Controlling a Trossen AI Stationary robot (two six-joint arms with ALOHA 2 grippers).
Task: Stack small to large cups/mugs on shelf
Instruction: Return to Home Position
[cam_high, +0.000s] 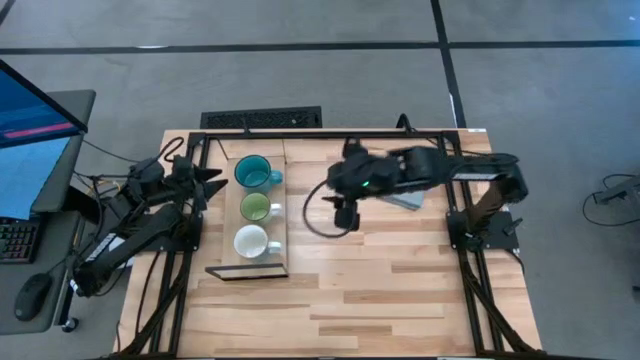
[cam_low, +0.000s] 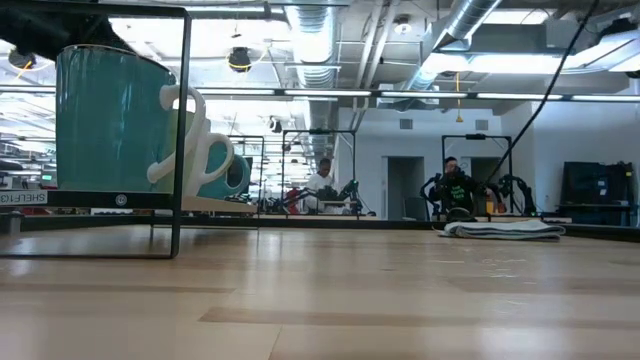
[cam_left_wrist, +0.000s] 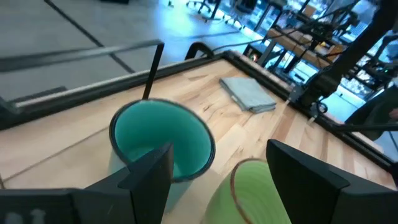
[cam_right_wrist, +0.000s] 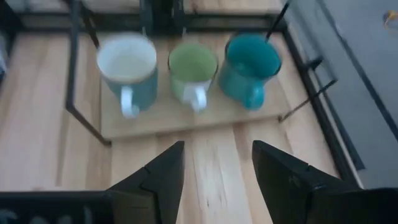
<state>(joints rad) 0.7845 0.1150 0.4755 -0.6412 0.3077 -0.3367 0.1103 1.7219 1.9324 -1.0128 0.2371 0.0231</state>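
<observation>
Three mugs stand upright in a single row on the shelf (cam_high: 281, 228), open mouths up, close together but apart. The teal mug (cam_high: 254, 172) is the largest and stands at the far end. The green mug (cam_high: 256, 207) is in the middle and the white mug (cam_high: 250, 242) is at the near end. The white mug is white inside and on its handle, but its outer wall looks blue-teal in the right wrist and low views. The green mug also has a pale handle, and the teal mug's handle matches its body. All three handles point the same way, across the shelf toward the right edge of the table (cam_high: 400, 290). The shelf is a long light-wood board lying close to the table's left edge, its long axis parallel to that edge. The left gripper (cam_high: 205, 180) hangs just beside the shelf on its left-edge side, by the teal mug. Its fingers are spread wide and hold nothing. The right gripper (cam_high: 345, 215) hovers over the middle of the table, on the handle side of the row and clear of the shelf. It faces the mugs, jaws parted and empty. A folded grey pad (cam_high: 405, 199) lies toward the right edge, partly under the right arm.
</observation>
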